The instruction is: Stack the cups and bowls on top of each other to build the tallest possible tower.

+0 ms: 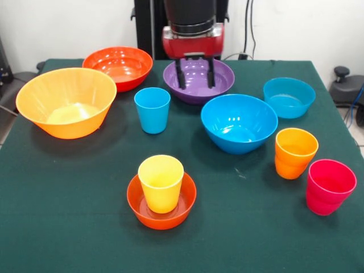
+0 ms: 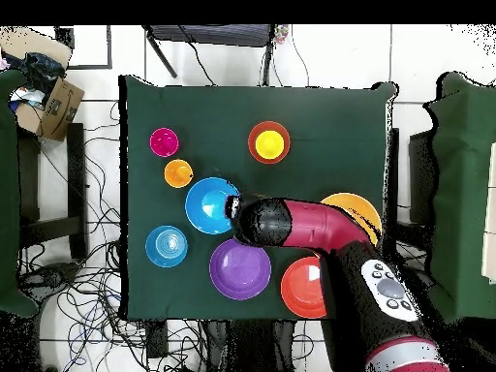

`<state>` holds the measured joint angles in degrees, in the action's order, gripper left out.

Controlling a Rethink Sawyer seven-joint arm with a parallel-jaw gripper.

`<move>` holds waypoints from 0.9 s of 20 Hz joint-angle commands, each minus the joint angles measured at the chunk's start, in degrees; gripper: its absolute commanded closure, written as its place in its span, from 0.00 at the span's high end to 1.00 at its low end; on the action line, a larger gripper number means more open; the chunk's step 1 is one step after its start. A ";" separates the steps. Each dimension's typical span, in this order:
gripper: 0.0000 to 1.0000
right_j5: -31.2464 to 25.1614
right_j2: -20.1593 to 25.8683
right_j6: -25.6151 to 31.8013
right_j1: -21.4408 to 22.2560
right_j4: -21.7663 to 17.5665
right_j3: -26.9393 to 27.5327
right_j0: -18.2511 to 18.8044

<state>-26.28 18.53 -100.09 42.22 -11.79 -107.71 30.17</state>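
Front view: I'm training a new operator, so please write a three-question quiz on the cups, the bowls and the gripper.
1. True or false: the yellow plastic cup stands inside the small red-orange plastic bowl.
2. The black two-fingered gripper is: A open and empty; B shut on a cup; C shut on a bowl.
3. How many cups stand directly on the green cloth?
Key: 1 true; 2 A; 3 three.

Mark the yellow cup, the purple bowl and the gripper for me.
yellow cup (image 1: pixel 161 182), front view, outer wall.
purple bowl (image 2: pixel 239 269), overhead view, inside floor.
gripper (image 1: pixel 195 74), front view, midway between fingertips.
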 commanded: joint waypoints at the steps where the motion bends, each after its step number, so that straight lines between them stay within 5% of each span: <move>1: 1.00 1.78 11.14 10.00 -2.62 -8.25 -3.86 0.01; 18: 1.00 3.45 10.13 1.15 -0.20 -13.17 -2.78 -4.67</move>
<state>-26.20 25.64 -100.09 42.39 -20.23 -109.05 27.18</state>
